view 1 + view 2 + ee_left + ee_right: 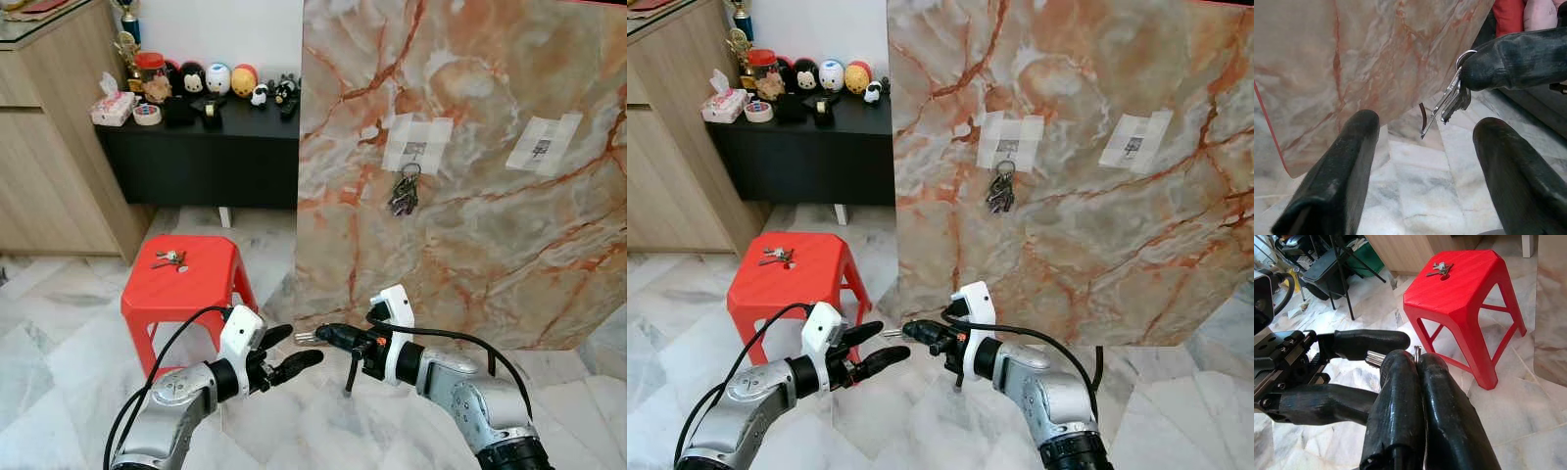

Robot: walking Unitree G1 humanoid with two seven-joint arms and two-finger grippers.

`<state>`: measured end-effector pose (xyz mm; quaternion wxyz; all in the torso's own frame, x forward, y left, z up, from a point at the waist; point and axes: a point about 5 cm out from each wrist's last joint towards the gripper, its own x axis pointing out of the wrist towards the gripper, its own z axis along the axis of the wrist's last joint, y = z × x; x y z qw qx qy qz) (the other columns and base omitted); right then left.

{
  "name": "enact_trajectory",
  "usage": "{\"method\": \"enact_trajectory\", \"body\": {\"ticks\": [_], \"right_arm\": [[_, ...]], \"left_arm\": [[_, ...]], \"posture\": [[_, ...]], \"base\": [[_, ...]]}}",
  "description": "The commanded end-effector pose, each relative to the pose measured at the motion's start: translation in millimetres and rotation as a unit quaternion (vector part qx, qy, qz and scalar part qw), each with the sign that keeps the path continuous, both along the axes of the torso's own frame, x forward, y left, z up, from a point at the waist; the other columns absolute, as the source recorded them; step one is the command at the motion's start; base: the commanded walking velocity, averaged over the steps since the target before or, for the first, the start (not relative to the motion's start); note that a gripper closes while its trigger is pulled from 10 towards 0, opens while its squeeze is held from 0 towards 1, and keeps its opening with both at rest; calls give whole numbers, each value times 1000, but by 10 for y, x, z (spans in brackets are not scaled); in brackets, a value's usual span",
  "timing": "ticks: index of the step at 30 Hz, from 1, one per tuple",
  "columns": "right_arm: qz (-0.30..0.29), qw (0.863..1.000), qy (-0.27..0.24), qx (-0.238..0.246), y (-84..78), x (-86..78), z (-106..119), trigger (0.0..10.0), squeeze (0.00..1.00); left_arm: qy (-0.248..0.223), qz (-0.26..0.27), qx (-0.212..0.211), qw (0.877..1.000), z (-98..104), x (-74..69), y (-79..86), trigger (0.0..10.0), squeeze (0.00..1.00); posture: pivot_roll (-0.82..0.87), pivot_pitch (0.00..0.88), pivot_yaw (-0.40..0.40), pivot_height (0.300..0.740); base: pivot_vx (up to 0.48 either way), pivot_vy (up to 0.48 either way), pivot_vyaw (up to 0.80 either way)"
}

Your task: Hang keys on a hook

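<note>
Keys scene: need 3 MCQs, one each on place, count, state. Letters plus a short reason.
1. Where does the loose bunch of keys lie?
A. on the red stool
B. on the black cabinet
C. on the floor

2. How many taped hooks are on the marble board?
A. one
B. two
C. four

3. What is the right gripper doing?
A. open and empty
B. shut on a key set
C. resting on the stool

Answers:
1 A: loose bunch of keys lies on the red stool.
2 B: left hook carries keys, right hook is bare.
3 B: right gripper pinches key set before the open left gripper.
</note>
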<state>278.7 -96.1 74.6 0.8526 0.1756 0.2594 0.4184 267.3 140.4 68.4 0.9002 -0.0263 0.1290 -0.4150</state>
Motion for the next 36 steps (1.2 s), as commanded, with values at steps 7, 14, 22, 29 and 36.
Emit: {"method": "enact_trajectory", "body": {"ticks": [7,14,22,29,36], "right_arm": [[-4,1000,-6,5,1,35,56,10000,0],[-5,1000,-6,6,5,38,59,10000,0],[-5,1000,-6,7,12,38,61,10000,0],[-6,1000,-6,5,8,37,57,10000,0],[-6,1000,-7,5,9,38,56,10000,0]], "left_arm": [[3,-6,-3,1000,18,10,-10,0,0],[3,-8,-5,1000,18,7,-14,0,0],[0,-7,-8,1000,24,12,-19,0,0],[-5,-2,-14,1000,60,43,-15,0,0],[-5,-4,-22,1000,73,40,-21,0,0]], "posture": [[13,65,-81,737],[13,66,-81,737],[12,66,-80,737],[14,66,-79,737],[15,66,-78,737]], "base": [[0,0,0],[0,0,0],[0,0,0],[0,0,0],[0,0,0]]}}
